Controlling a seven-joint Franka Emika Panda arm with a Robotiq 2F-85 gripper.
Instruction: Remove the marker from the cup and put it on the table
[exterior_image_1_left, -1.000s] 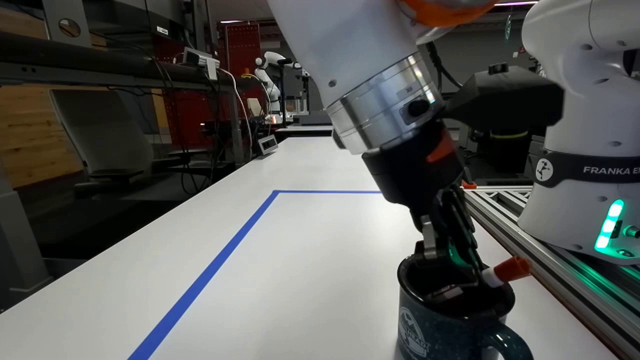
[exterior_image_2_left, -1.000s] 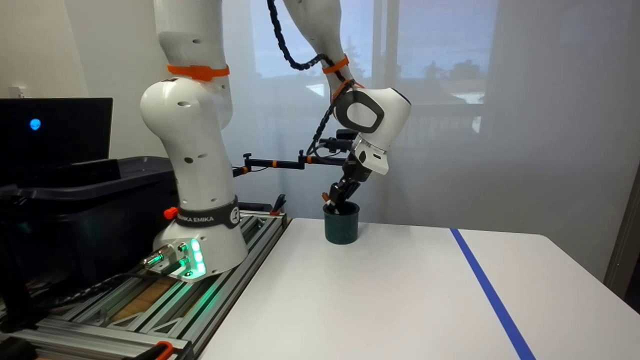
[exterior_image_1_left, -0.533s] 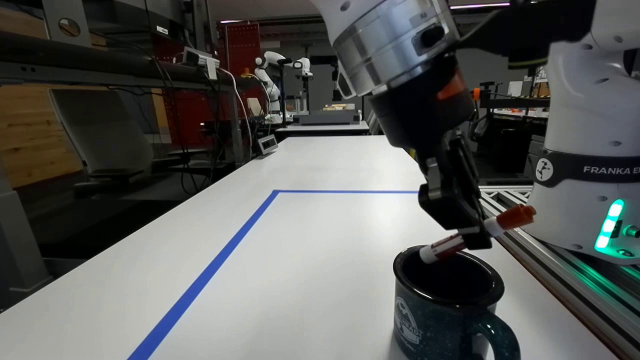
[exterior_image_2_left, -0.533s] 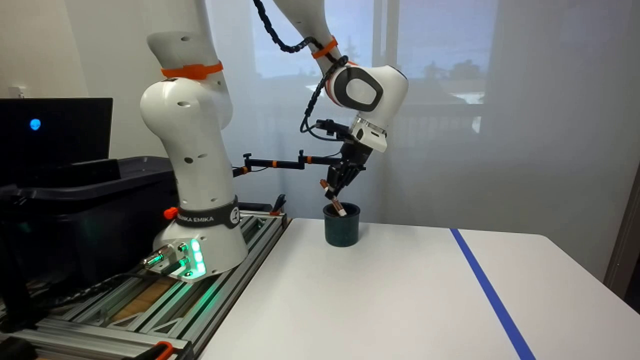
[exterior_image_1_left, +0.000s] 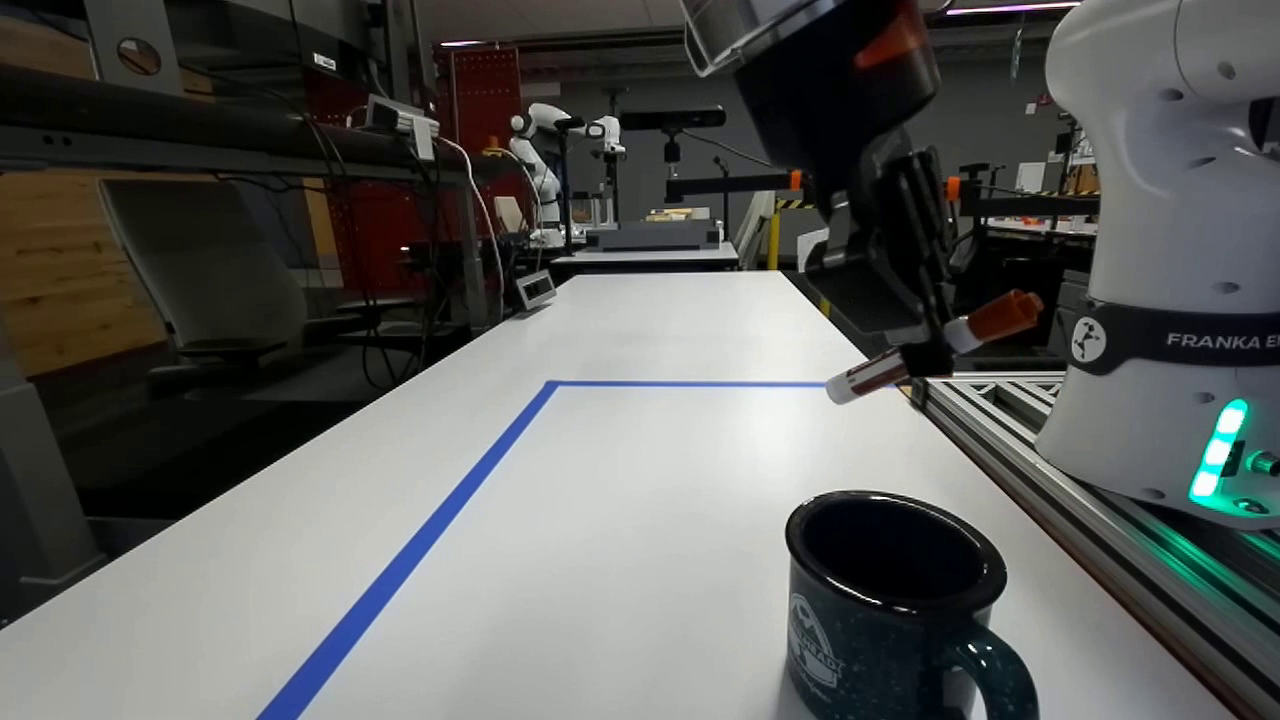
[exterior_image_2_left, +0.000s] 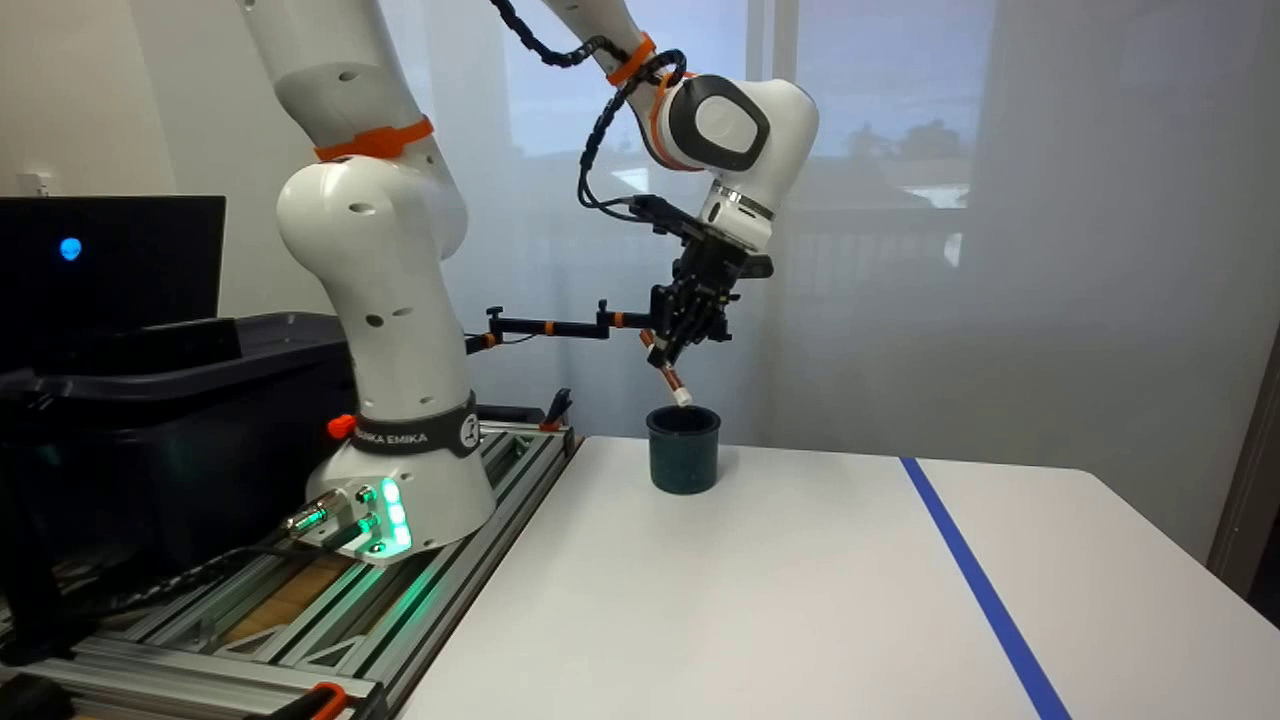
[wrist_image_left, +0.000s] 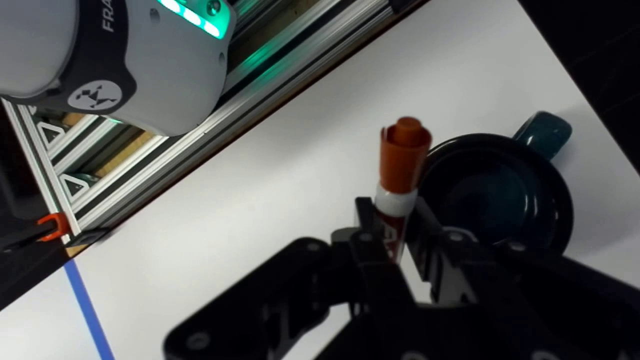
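1. Marker (exterior_image_1_left: 885, 370): one, thin, reddish-brown barrel (wrist_image_left: 392, 229) between a pale end (exterior_image_1_left: 842, 389) and an orange-red cap (exterior_image_1_left: 1005, 316). Hangs tilted in the air, cap higher, clear of the cup (exterior_image_1_left: 890, 650). In an exterior view, appears with the pale end just above the cup (true sideways offset not readable).

2. Gripper (wrist_image_left: 395, 215): one, black. Pinches the marker, with pads (wrist_image_left: 365, 212) on either side of the barrel, just below the white band (wrist_image_left: 396, 203) near the cap.

3. Handling, by judgement: likely light, stiff, hardly fragile. Smooth-sided, so perhaps slippery under uneven pressure; round, so prone to roll on release.

4. Place of hold: barrel, as pinched now, near mid-length. Cap best avoided (apt, perhaps, to pull loose). With too slack a squeeze, some risk of swivelling between the pads; with a moderate one, probably secure.

5. Cup: one, squat, dark teal, glossy, with side handle (exterior_image_1_left: 1008, 672). Stands upright on the table (exterior_image_1_left: 600, 560), apart from the marker. Probably rigid, and easily nudged if brushed by the pale end.

6. Table: one, white, with blue tape line (exterior_image_1_left: 412, 550). Not yet bearing the marker. Next, by judgement: swing sideways past the cup, lower gently, bring the marker closer to flat, let go only on contact.
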